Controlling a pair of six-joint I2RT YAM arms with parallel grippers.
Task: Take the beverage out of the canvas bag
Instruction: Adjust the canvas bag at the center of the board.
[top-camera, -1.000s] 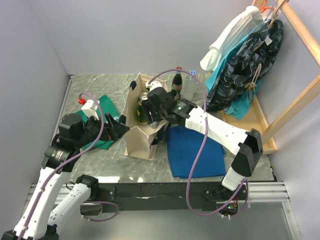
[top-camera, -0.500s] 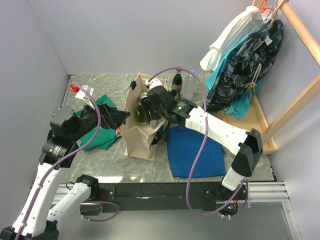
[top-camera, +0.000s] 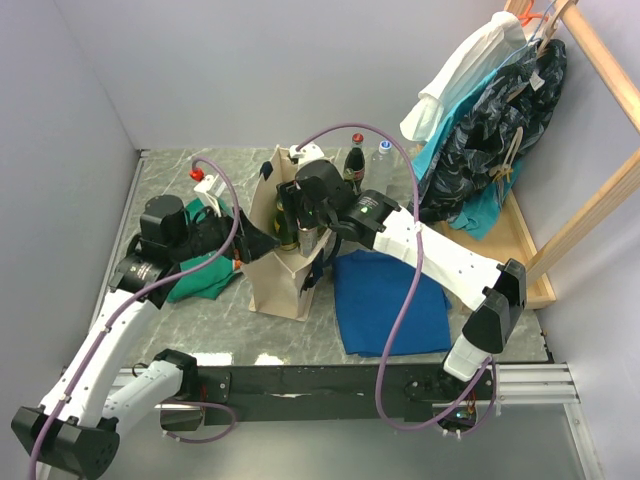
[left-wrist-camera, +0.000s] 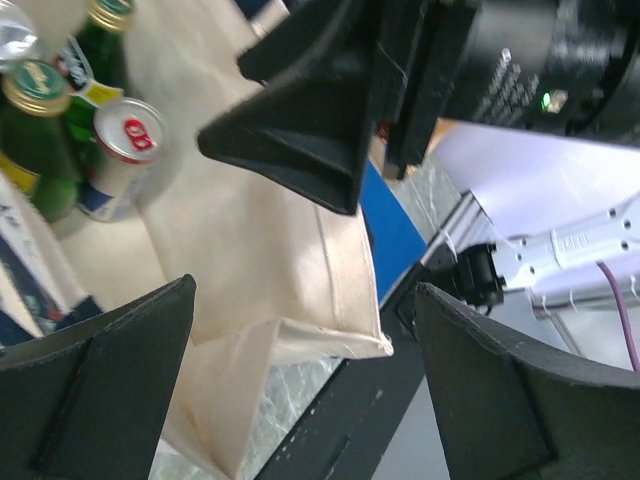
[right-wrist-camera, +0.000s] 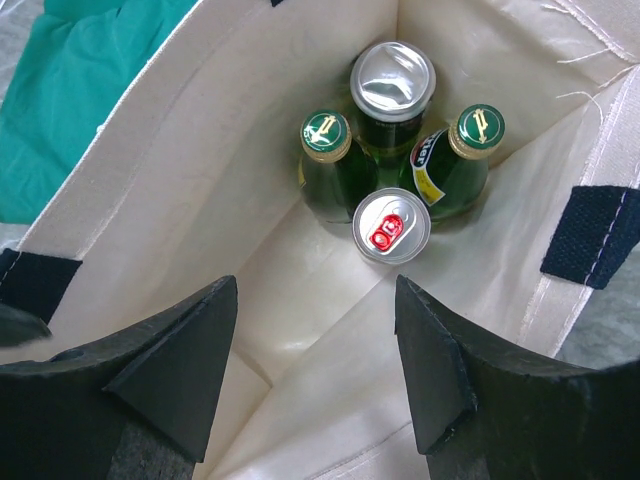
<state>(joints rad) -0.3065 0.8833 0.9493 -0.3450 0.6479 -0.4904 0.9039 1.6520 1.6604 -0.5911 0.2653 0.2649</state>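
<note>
**Over the open bag, right fingers apart above four upright drinks**

At the middle of the table the canvas bag (top-camera: 285, 275) stands upright with its mouth open to the top. The right gripper (top-camera: 295, 215) hangs over that mouth and points down into it. Its fingers are spread and nothing is between them. In the right wrist view the beverages sit straight below and slightly ahead of the gap between the fingers, clustered at the far end of the bag's floor and not touched by either finger.

The cluster holds a small can with a red tab (right-wrist-camera: 391, 225), two green bottles with green caps (right-wrist-camera: 326, 135), and a larger silver-topped green container (right-wrist-camera: 393, 80). All four stand upright with tops up and long axes vertical, parallel to the bag's walls and roughly in line with the gripper's downward reach. The can is nearest the fingers and touches the bottles around it.

The left gripper (top-camera: 262, 240) is at the bag's left wall with jaws wide apart. A fold of the bag's edge lies in the gap, and whether it is touched cannot be told.

A green cloth (top-camera: 200, 280) lies left of the bag and a blue cloth (top-camera: 385, 305) lies right of it.
</note>
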